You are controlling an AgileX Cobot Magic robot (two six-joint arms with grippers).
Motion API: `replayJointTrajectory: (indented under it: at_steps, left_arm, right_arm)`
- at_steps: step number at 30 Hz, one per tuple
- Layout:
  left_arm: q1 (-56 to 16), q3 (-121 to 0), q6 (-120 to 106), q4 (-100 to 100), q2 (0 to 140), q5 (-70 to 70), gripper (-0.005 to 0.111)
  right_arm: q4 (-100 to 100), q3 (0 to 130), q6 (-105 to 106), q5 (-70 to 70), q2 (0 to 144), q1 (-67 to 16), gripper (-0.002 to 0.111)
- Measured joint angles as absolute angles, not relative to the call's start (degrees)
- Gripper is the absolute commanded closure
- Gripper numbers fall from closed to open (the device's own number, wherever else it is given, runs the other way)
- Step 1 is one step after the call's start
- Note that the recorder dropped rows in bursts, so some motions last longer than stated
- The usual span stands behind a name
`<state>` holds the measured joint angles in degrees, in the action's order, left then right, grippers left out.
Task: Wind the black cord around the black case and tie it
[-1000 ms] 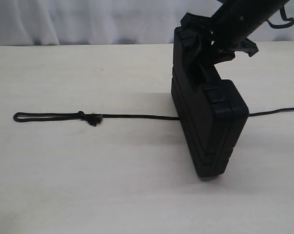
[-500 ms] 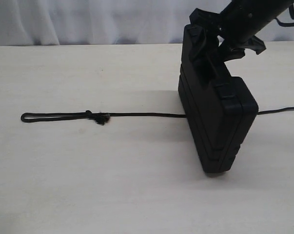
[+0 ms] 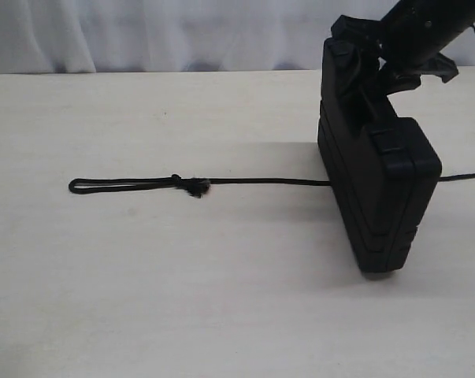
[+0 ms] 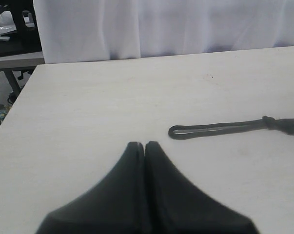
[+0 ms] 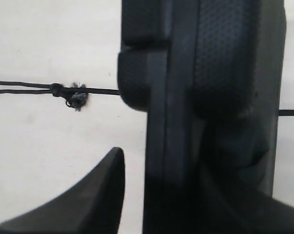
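Observation:
The black case (image 3: 379, 189) stands on its edge on the pale table, across the black cord (image 3: 253, 181). The cord lies straight, with its narrow loop (image 3: 119, 186) and bulky knot (image 3: 194, 187) to the left and its other part (image 3: 465, 175) running out on the right. My right gripper (image 3: 363, 75) is at the case's top far end, partly closed. In the right wrist view one finger (image 5: 107, 185) stands a little apart from the case (image 5: 210, 97); the other is hidden. My left gripper (image 4: 145, 144) is shut and empty, near the cord's loop (image 4: 205, 130).
A white curtain (image 3: 142, 31) hangs behind the table's far edge. The left wrist view shows the table's side edge (image 4: 20, 97) and a second table with dark equipment (image 4: 12, 34) beyond it.
The case and my right gripper have moved to the right. The cord has slid to the right with them. The left gripper has stayed shut.

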<state>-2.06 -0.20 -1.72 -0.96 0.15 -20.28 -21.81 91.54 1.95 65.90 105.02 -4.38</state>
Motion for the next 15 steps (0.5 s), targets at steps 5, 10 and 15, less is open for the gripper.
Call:
replayJointTrajectory:
  at_steps: [5, 10, 15]
  left_arm:
    - [-2.06, -0.20, -1.72, -0.96, 0.15, -20.28, 0.107]
    - [-2.06, -0.20, -1.72, -0.96, 0.15, -20.02, 0.107]
    - [-2.06, -0.20, -1.72, -0.96, 0.15, -20.02, 0.107]
  right_arm:
    - [-19.40, 91.54, 2.07, 65.66, 105.02, -4.19, 0.104]
    - [-29.44, 90.95, 7.78, 66.01, 105.72, -2.14, 0.104]
    - [-40.59, 90.56, 10.81, 67.30, 106.34, -0.26, 0.104]
